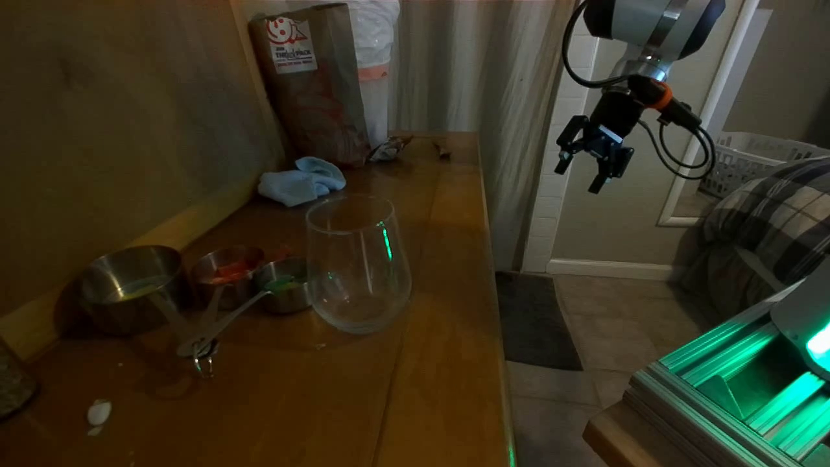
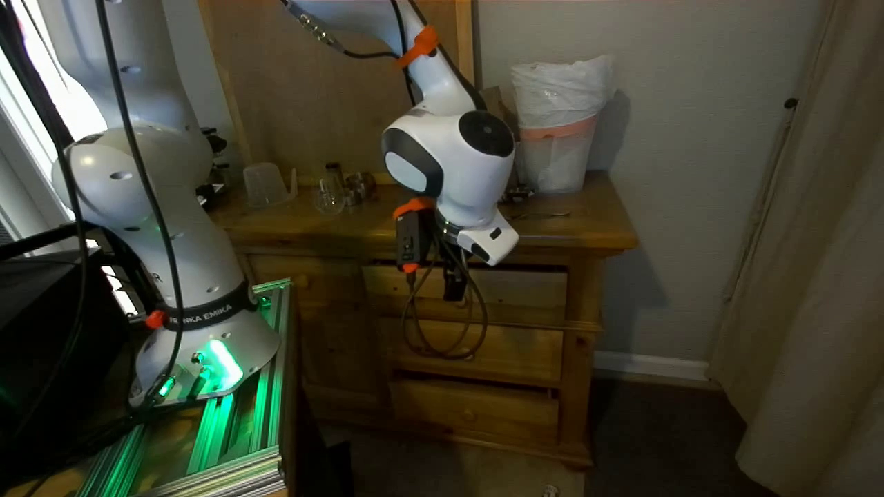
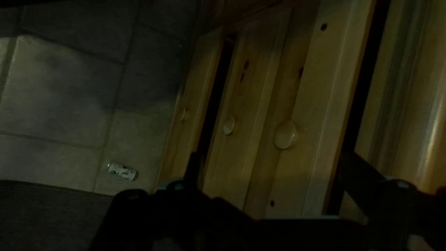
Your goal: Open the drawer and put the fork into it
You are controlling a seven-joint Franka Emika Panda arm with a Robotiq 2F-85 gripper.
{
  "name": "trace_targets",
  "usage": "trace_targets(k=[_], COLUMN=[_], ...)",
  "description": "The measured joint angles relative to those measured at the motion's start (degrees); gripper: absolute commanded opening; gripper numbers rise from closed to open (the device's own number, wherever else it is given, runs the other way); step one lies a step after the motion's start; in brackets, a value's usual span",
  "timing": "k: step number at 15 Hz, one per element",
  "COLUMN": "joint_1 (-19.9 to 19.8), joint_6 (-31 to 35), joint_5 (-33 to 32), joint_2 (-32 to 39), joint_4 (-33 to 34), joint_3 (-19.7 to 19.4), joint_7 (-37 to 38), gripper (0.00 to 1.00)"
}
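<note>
The fork [image 2: 542, 215] is a thin dark utensil lying on the cabinet top near its right end in an exterior view. It shows as a small dark shape in an exterior view [image 1: 442, 150]. The top drawer [image 2: 525, 286] has a brown wooden front. In the wrist view the drawer front [image 3: 313, 104] carries a round knob [image 3: 285, 135], with a dark gap along its upper edge. My gripper [image 1: 579, 178] hangs in the air in front of the cabinet, open and empty. In the wrist view its dark fingers [image 3: 271, 157] stand wide apart, with the knob showing between and beyond them.
Two lower drawers [image 2: 483, 352] sit below. On the cabinet top stand a clear glass [image 1: 360, 272], metal measuring cups [image 1: 136, 292], a blue cloth [image 1: 301, 181], a paper bag [image 1: 318, 91] and a lined bin [image 2: 559, 138]. A can [image 3: 122, 170] lies on the floor.
</note>
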Motion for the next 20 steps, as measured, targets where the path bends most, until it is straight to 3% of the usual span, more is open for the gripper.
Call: trace_targets(k=[4, 10, 15, 20], joint_1=[-4.30, -9.96, -11.61, -11.62], joint_6=[-2.90, -12.24, -22.27, -23.18], joint_5=[5.62, 16.70, 19.13, 19.60], joint_2=[4.62, 17.81, 28.49, 30.81], joint_4=[0.84, 4.84, 11.28, 13.33], joint_3=[1.07, 3.06, 3.77, 4.05], joint_7=[-4.40, -15.76, -16.60, -16.56], gripper=[1.00, 1.00, 1.00, 1.00])
